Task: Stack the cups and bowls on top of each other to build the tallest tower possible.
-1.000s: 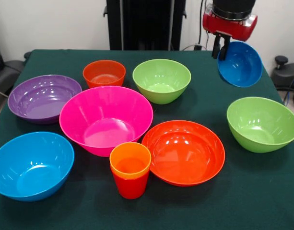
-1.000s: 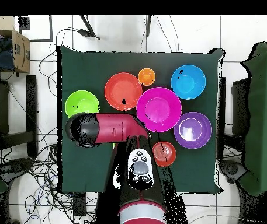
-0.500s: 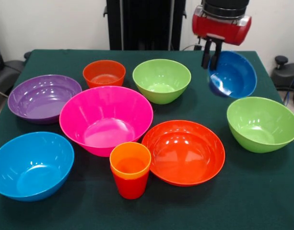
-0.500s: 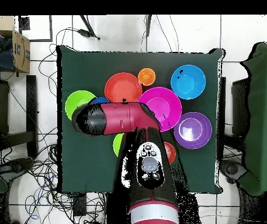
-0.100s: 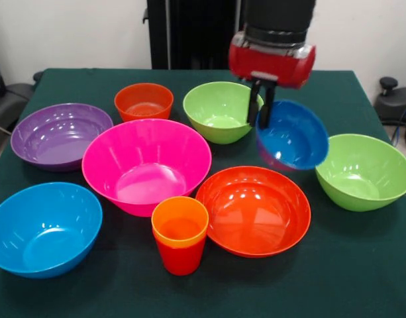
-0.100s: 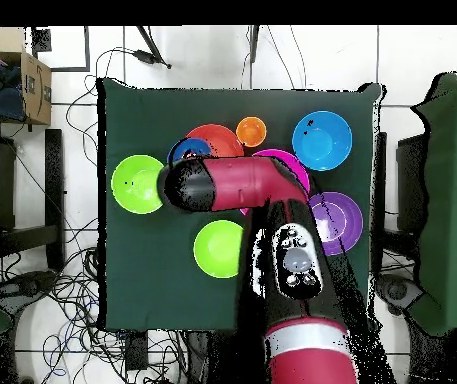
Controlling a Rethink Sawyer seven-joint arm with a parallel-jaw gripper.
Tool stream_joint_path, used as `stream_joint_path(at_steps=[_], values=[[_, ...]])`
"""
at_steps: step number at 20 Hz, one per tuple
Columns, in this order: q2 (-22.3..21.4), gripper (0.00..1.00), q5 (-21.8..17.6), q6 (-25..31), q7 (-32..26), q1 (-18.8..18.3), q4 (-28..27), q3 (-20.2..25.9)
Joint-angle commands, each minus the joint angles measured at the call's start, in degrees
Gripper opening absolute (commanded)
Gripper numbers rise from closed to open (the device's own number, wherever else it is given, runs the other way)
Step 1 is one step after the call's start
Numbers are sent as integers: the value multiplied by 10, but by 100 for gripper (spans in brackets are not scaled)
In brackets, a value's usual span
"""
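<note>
Step in hand, as judged: carry phase, one bowl in transit toward the stack site, placement not yet made. Left to right in the front view: light blue bowl (image 5: 44,228), empty, at the near left of the counter (image 5: 361,265); purple bowl (image 5: 60,134) behind it, empty; pink bowl (image 5: 146,163), large, empty, touching or nearly touching the purple one; small orange-red bowl (image 5: 144,101) behind the pink, empty. Near front, the orange cup (image 5: 180,224) sits nested in the red cup (image 5: 181,257); this two-cup stack is the only tower so far, and nothing shows inside the orange cup. Large orange-red bowl (image 5: 253,209) just right of the cups, empty. Lime bowl (image 5: 222,110) at the back, empty. The gripper (image 5: 261,110) has its fingers clenched on the rim of the blue bowl (image 5: 292,136), which hangs tilted, clear of the counter, between the back lime bowl and the second lime bowl (image 5: 363,171) at far right, also empty. Overhead, the arm hides most of the grasp; only part of the blue rim shows. Next move likely calls for travel over the large orange-red bowl to the cups, levelling the blue bowl, centring it on the orange cup, then a gentle release; an off-centre set-down could tip the narrow stack.
</note>
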Motion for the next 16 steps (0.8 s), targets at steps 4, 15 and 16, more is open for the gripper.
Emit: stream_joint_path(at_steps=[4,15,16], values=[[49,0,-57,44,-187,-39,-71,117],[49,0,-8,128,-164,-48,-90,141],[50,0,-1,140,-159,-48,-92,142]])
